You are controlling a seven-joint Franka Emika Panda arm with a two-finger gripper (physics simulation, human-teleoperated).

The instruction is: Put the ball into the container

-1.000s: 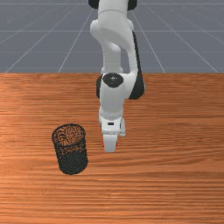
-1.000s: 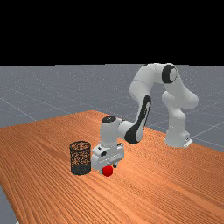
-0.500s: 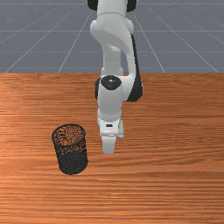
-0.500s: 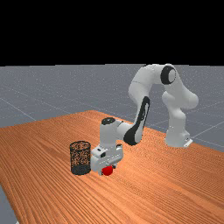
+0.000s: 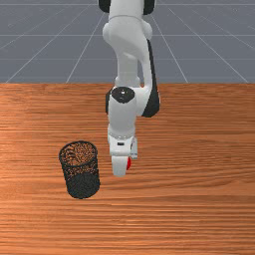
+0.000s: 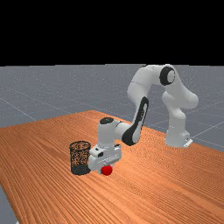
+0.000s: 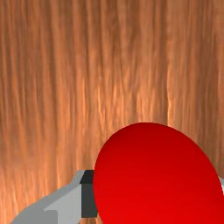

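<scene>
Toward the container point(image 5: 82, 185) the gripper point(image 5: 119, 173) had shifted; whether it clamped the ball point(image 6: 106, 170) could not be told. Sitting off-centre, the ball might slip out sideways.

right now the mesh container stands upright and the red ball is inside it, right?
The red ball isn't inside: the far view shows it outside the mesh container, to the far view's right. The container does stand upright.

Front view facing arm, far view farther off
</scene>
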